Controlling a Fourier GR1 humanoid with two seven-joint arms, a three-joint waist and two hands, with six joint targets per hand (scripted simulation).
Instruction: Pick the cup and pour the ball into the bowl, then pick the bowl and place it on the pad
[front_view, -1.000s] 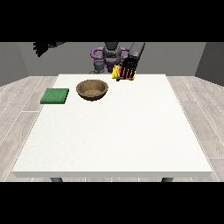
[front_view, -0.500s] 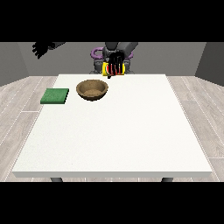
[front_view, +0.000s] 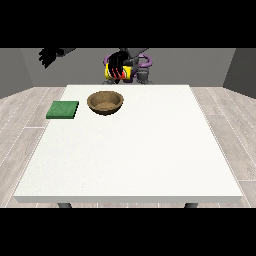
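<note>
Fingers of the hand at the view's right (front_view: 117, 64) are curling round the yellow cup (front_view: 125, 74), raised behind the bowl (front_view: 105, 103); tipping too early is risking the ball missing. The other hand (front_view: 48, 55) is hanging curled, holding nothing, while the pad (front_view: 63, 109) is lying beside the bowl.

Large white table (front_view: 135, 155) on dark legs, above pale wood-plank floor (front_view: 20, 115). Brown wooden bowl (front_view: 105, 103) resting upright near far edge. Flat green pad (front_view: 63, 110) lying just beside bowl, toward view's left, apart from it.
</note>
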